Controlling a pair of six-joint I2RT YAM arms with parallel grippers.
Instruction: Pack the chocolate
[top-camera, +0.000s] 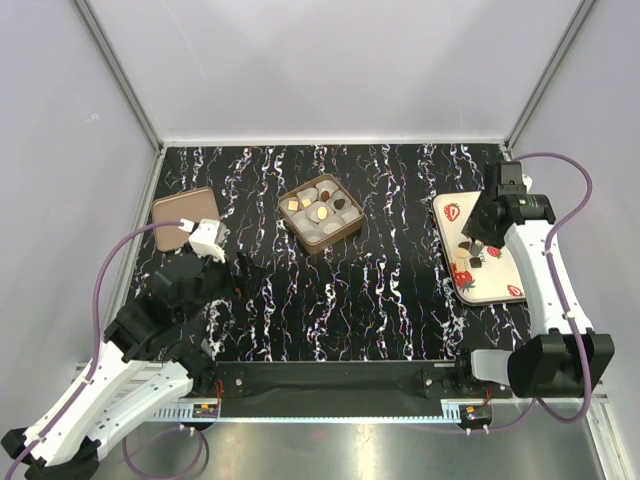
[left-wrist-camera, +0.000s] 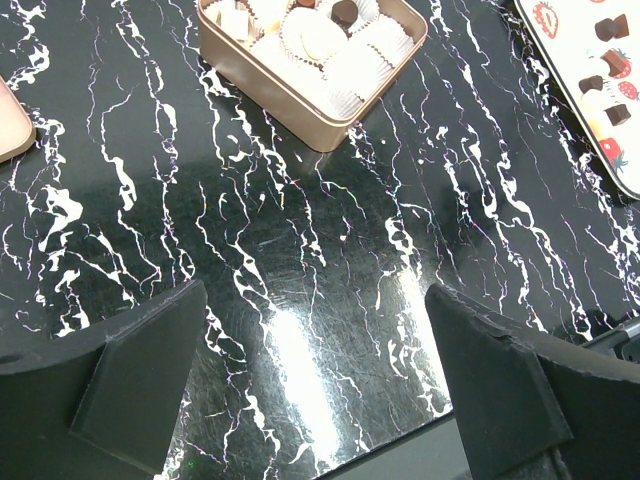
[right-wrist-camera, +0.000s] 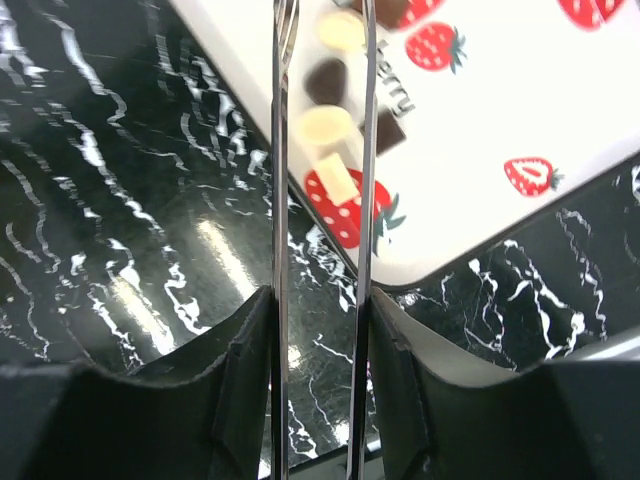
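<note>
Where the right gripper (right-wrist-camera: 320, 300) closes, its fingers press at a narrow gap on a pair of metal tweezers (right-wrist-camera: 281, 200). The two thin blades run toward 12 o'clock in the right wrist view, out over a white tray (right-wrist-camera: 480, 110) printed with red strawberries. Between the blades lies some of the chocolate (right-wrist-camera: 326, 80): a pale round piece, a dark rounded one, another pale round and a small pale square. A dark square sits just outside the blade at 3 o'clock. Whether the blades touch any piece I cannot tell. Seen from above, the tray sits at 3 o'clock on the black marbled table (top-camera: 400, 290). More chocolate, tan, pale and dark, sits in white paper cups (left-wrist-camera: 355, 70) inside a tan square box (left-wrist-camera: 270, 95) near the table's centre, toward 12 o'clock. A brown lid (top-camera: 178, 210) lies at 9 o'clock. The left gripper (left-wrist-camera: 315, 290) stands wide open, holding nothing, above bare table at 7 o'clock.
</note>
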